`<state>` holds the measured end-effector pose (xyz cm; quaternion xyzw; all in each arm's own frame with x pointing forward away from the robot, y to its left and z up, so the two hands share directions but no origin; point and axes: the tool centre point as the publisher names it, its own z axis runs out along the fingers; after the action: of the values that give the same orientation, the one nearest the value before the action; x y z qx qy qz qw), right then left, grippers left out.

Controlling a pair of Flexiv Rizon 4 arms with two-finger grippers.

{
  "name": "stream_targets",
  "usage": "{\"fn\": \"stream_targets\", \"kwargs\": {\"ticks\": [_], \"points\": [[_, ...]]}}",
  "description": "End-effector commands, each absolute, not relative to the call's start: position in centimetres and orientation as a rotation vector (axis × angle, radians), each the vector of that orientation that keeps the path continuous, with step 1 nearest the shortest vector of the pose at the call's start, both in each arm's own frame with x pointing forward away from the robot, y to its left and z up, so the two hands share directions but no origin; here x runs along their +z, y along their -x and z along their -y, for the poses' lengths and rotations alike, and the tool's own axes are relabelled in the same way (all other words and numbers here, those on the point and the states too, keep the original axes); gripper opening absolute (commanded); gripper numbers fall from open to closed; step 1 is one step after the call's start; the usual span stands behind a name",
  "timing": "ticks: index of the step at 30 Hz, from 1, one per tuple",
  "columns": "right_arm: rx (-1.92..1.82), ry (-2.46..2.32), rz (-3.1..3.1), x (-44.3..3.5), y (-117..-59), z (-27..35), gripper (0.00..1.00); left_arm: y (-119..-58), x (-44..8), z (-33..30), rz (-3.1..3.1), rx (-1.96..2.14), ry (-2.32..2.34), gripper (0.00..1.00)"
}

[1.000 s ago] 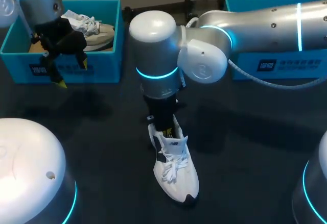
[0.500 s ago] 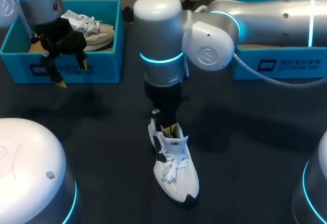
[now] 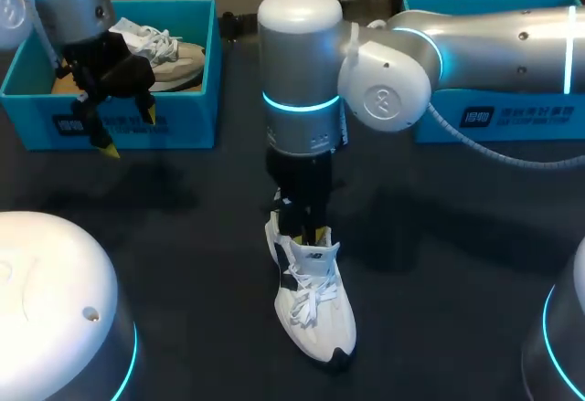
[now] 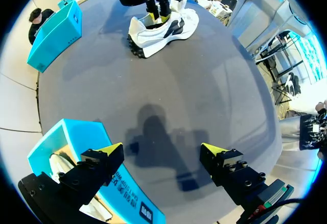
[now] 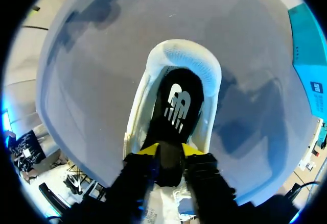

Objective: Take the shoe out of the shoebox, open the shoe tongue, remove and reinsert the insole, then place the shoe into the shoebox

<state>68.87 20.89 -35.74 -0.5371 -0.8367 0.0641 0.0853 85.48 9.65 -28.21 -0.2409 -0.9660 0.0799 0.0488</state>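
Black insole (image 5: 176, 106) is below the right gripper (image 5: 169, 151), which is opening inside the shoe (image 3: 315, 305); left gripper (image 4: 162, 150) is hanging open.

White logo mark on black insole (image 5: 176, 106); dark print on left shoebox (image 3: 174, 122), right shoebox (image 3: 521, 118) fronts, not legible.

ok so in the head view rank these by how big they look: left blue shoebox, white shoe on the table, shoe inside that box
1. left blue shoebox
2. white shoe on the table
3. shoe in the box, which looks smallest, but it is only partly visible and farther away, so this rank is less sure
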Motion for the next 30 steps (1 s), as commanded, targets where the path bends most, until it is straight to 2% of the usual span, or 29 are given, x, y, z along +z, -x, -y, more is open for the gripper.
{"fn": "stream_targets", "kwargs": {"ticks": [1,30], "points": [[0.227,1.619,2.507,-35.6,-68.5,-22.1,1.00,-85.4,-28.2,-9.7,2.945,0.243,0.736,1.00],[0.214,1.763,2.449,-33.6,-66.3,-20.8,1.00,-85.4,-28.2,-9.7,2.945,0.243,0.736,1.00]]}}
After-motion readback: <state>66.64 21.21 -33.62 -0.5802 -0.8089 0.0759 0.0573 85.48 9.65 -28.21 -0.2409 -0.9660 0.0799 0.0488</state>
